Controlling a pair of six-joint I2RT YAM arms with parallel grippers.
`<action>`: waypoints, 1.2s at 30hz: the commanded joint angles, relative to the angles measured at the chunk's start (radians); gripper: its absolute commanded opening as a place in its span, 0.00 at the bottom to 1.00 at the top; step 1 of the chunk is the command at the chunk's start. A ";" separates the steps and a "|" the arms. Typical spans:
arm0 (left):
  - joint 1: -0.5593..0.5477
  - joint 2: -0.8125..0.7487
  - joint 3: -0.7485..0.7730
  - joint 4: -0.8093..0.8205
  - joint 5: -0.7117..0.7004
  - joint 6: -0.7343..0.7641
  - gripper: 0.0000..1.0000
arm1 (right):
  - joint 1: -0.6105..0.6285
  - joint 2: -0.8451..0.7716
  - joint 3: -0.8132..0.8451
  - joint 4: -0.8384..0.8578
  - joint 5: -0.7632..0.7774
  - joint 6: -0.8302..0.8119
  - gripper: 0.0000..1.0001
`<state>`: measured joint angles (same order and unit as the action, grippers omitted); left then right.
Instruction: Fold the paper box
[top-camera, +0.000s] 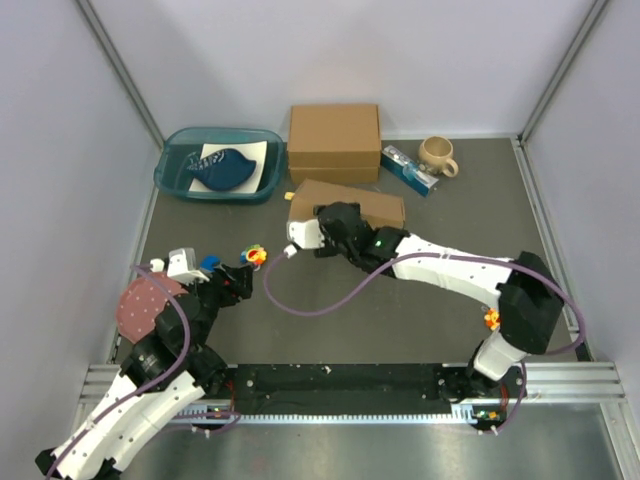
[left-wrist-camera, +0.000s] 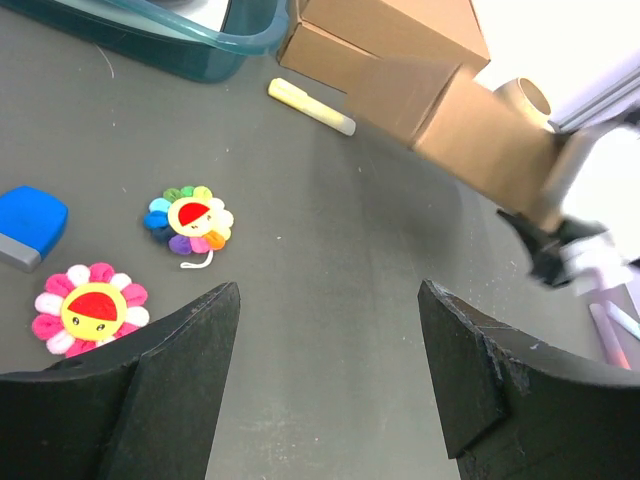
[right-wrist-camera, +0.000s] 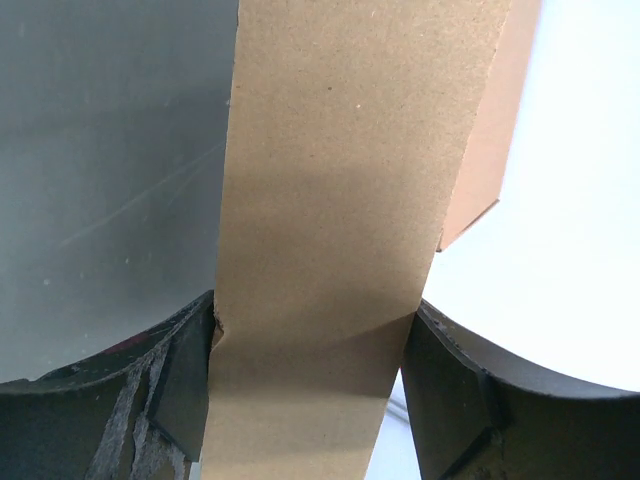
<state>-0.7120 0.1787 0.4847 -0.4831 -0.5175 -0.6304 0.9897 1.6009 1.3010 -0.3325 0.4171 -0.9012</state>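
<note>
The paper box (top-camera: 365, 205), a plain brown corrugated cardboard mailer, is held up above the dark grey table (top-camera: 420, 320) towards its far middle, just in front of a thicker closed brown cardboard box (top-camera: 334, 140); whether the two touch cannot be told; the right gripper (right-wrist-camera: 315, 320) reaches over the mailer's left end, and in the right wrist view a flat cardboard panel of the mailer fills the gap between its black fingers (right-wrist-camera: 170, 380), touching both, with a small dent in the panel's edge at the left finger, so the jaws are clamped on that panel; the left gripper (left-wrist-camera: 328, 300) hangs above bare table on the left side with its jaws spread wide and nothing between them; ahead of it lie a small rainbow-petalled flower plush (left-wrist-camera: 188, 219), a pink-petalled flower plush (left-wrist-camera: 90, 310) and a blue and grey block (left-wrist-camera: 28, 225); a pale yellow marker (left-wrist-camera: 310, 107) rests near the mailer's left end; a teal plastic tray (top-camera: 170, 175) sits at the far left, a beige ceramic mug (top-camera: 437, 155) at the far right, and a reddish-brown round disc (top-camera: 140, 300) beside the left arm.
</note>
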 joint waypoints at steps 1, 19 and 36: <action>0.003 -0.033 -0.020 0.003 -0.001 -0.012 0.78 | 0.012 0.051 -0.132 0.291 0.088 -0.268 0.00; 0.003 0.030 -0.024 0.049 0.056 -0.014 0.77 | 0.162 -0.163 -0.242 0.231 0.252 0.059 0.99; 0.003 0.253 -0.029 0.233 0.077 -0.048 0.77 | 0.031 -0.616 -0.369 -0.073 0.171 1.306 0.85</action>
<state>-0.7120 0.3130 0.4595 -0.3813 -0.4591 -0.6579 1.1011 1.1015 1.0401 -0.3195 0.6693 -0.1673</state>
